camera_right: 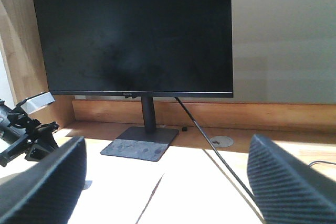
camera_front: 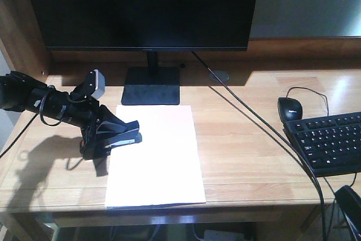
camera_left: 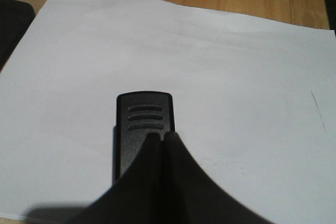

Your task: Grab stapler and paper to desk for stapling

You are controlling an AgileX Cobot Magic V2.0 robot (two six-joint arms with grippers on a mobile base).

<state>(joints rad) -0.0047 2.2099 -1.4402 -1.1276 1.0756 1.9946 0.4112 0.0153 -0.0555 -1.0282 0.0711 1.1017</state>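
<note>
Desk (camera_front: pixel 254 139): a wide light-wood top carrying everything in shot, the monitor (camera_front: pixel 144 7) at its 12 o'clock edge, the keyboard (camera_front: pixel 330 139) and mouse (camera_front: pixel 290 107) out at 3 o'clock.

Paper (camera_front: pixel 155 159): one white sheet lying flat near the front edge, below the monitor stand (camera_front: pixel 151 86); it looks laid there to give the stapler a clear run at its left side.

Left arm (camera_front: pixel 51 105): reaches in from 9 o'clock, low over the desk, wrist angled down toward the sheet's upper left margin.

Left gripper (camera_front: pixel 113 136): fingers drawn together on the stapler's rear, no gap visible between them in the wrist view; it appears to be merely touching the stapler rather than holding it.

Stapler (camera_left: pixel 144 124): black, ribbed nose pointing to 12 o'clock in the wrist view, over the sheet just inside its left edge; whether the sheet sits in its mouth cannot be told.

Right gripper (camera_right: pixel 165 182): fingers spread wide and holding nothing, raised well apart from the sheet at about 4 o'clock, likely waiting its turn.
</note>
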